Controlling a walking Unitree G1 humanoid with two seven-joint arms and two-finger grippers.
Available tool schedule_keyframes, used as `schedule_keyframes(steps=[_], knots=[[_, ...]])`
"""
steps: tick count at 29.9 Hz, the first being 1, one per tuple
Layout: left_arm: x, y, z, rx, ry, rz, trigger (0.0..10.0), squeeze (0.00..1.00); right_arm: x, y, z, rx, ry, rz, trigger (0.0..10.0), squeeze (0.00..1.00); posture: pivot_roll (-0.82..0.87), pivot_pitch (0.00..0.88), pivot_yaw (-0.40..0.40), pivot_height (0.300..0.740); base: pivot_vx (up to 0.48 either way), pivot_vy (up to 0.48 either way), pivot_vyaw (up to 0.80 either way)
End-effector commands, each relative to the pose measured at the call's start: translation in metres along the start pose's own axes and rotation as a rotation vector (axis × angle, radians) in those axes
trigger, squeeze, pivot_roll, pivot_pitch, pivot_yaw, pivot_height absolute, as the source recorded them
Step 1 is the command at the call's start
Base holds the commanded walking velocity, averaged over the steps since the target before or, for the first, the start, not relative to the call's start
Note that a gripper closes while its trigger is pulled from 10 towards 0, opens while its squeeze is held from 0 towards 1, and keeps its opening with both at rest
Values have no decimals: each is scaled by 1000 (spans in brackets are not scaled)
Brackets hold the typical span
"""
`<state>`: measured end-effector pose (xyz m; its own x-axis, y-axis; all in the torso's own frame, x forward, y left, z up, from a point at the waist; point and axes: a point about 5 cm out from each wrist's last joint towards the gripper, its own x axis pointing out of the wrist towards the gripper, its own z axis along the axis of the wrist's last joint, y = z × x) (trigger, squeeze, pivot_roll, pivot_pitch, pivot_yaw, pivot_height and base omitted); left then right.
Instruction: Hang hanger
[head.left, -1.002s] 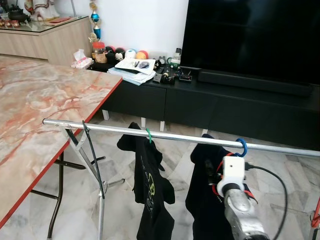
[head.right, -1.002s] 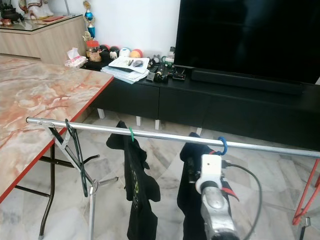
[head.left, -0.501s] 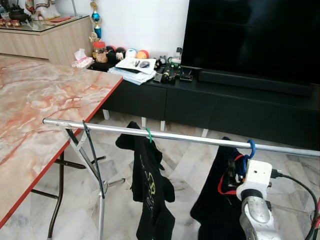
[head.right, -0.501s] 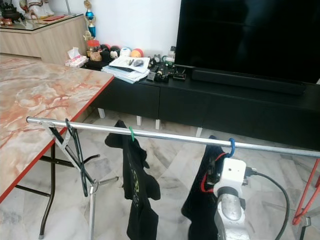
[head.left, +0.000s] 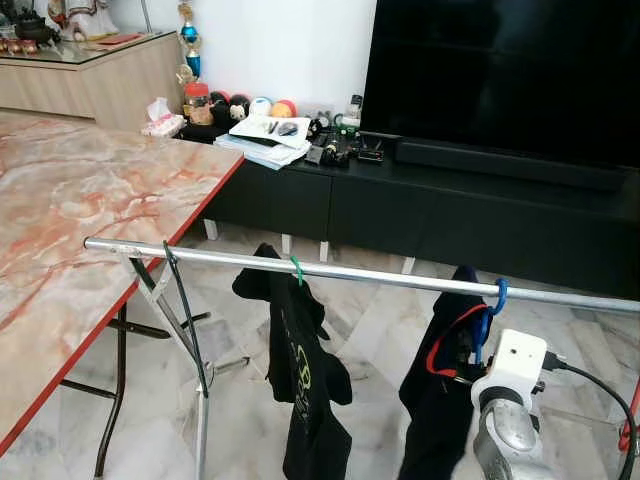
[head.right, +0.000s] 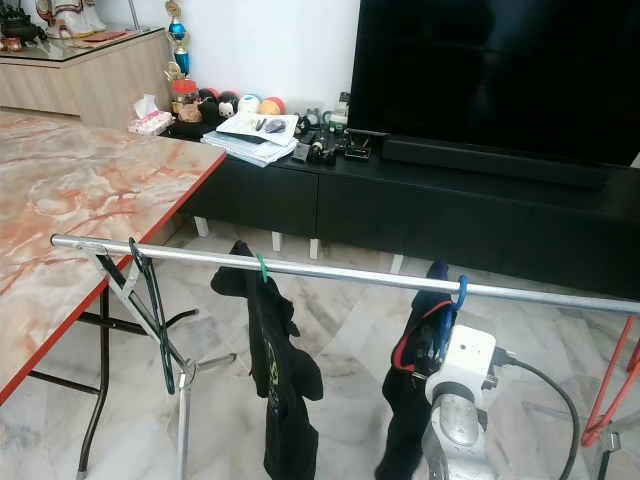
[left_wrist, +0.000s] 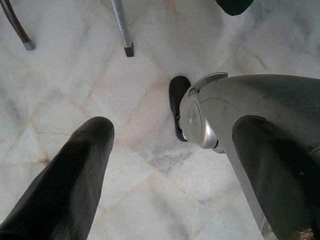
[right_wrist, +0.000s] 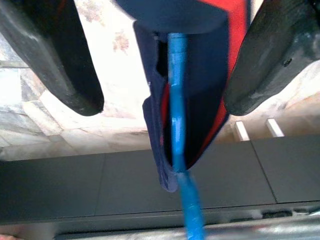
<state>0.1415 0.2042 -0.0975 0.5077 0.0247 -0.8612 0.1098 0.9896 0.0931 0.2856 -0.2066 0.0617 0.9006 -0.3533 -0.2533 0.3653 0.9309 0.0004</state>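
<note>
Marble floor below, silver rail (head.left: 380, 276) across: blue plastic hanger (right_wrist: 176, 115) hooked on it, running lengthwise straight between the right gripper (right_wrist: 162, 55) and its spread, empty jaws.

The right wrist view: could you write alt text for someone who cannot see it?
A blue hanger carrying a dark garment with red trim hangs between the open jaws of the right gripper, which do not touch it. Its hook runs to a metal rail, with a black cabinet behind.

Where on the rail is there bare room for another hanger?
The rail is bare between the green hanger and the blue hanger, and from the folding stand to the green one. It is also bare to the right of the blue hanger.
</note>
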Motion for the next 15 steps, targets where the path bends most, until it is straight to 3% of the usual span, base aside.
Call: schedule_keyframes(steps=[1,2,7,9,12,13,14,15], knots=[[-1,-11,-7,32,28,-53,10000,0,0,-5,0,11,17,-19,10000,373,176,6,-41,740,0,0,0],[-1,-11,-8,35,29,-55,10000,0,0,-5,-2,24,31,-17,10000,0,173,5,-40,740,0,0,0],[-1,-12,-8,38,31,-58,10000,0,2,-1,-4,12,56,19,10000,0,173,4,-39,740,0,0,0],[-1,-12,-8,41,29,-59,10000,0,5,6,-6,9,78,62,0,0,173,2,-39,740,0,0,0],[-1,-12,-8,43,28,-59,10000,0,7,11,-7,-4,105,78,0,0,173,2,-39,740,0,0,0],[0,-12,-8,44,28,-59,10000,0,7,14,-7,-4,110,89,4157,0,175,0,-37,740,0,0,0],[0,-12,-7,45,28,-59,10000,0,8,17,-8,-9,118,110,4706,0,175,0,-37,740,0,0,0],[0,-12,-7,45,27,-59,10000,0,8,19,-8,-10,124,118,7490,0,175,0,-37,740,0,0,0]])
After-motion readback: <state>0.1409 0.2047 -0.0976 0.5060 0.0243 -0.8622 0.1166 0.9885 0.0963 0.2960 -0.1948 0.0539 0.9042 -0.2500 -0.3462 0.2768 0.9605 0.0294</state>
